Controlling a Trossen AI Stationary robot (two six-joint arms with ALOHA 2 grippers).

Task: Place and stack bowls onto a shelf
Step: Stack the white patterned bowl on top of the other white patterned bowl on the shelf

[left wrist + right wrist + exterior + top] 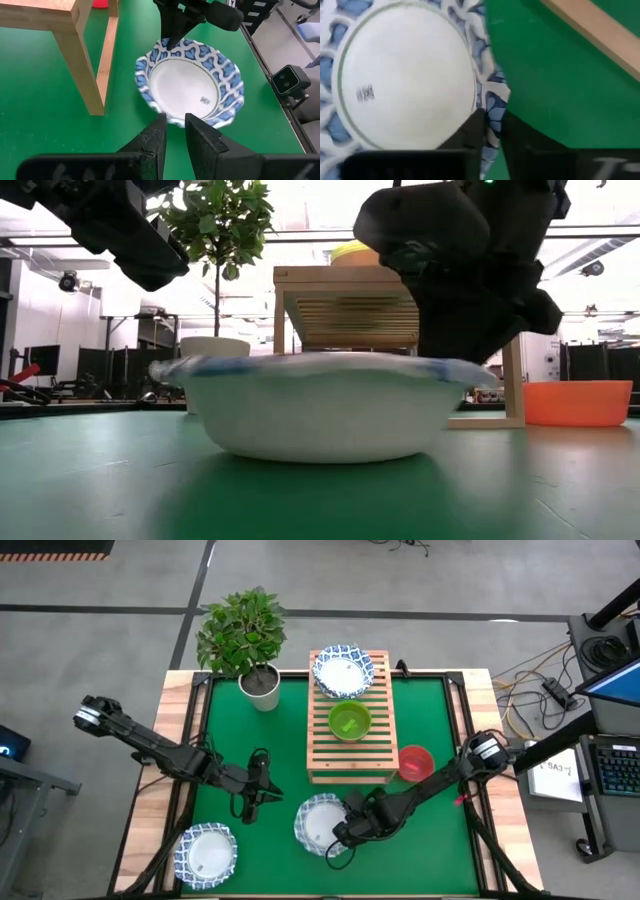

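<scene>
Pinching the rim of the blue-patterned bowl [320, 824] on the green mat [420, 700], the right gripper [343, 833] has one finger [470, 131] inside the rim and the other outside it, closed on the edge. From where I stand the bite looks thin and close to the lip, so I'd want a straight, slow lift with the bowl kept level before it swings toward the wooden shelf [350, 755] just behind it. A tilt could let it pivot out of the fingers, and it will need to rise clear of the shelf's near leg [87, 65].

The left gripper [250, 802] hangs just beside the same bowl, fingers nearly together and holding nothing.

That bowl looks empty, plain white inside with a small mark. On the shelf sit another patterned bowl [343, 672] at the far end and a green bowl [350, 721] in the middle; neither seems to hold anything. A red bowl [415, 762] sits on the mat beside the shelf, and one more patterned bowl [205, 852] waits at the near left corner. A potted plant [245, 640] stands well apart.
</scene>
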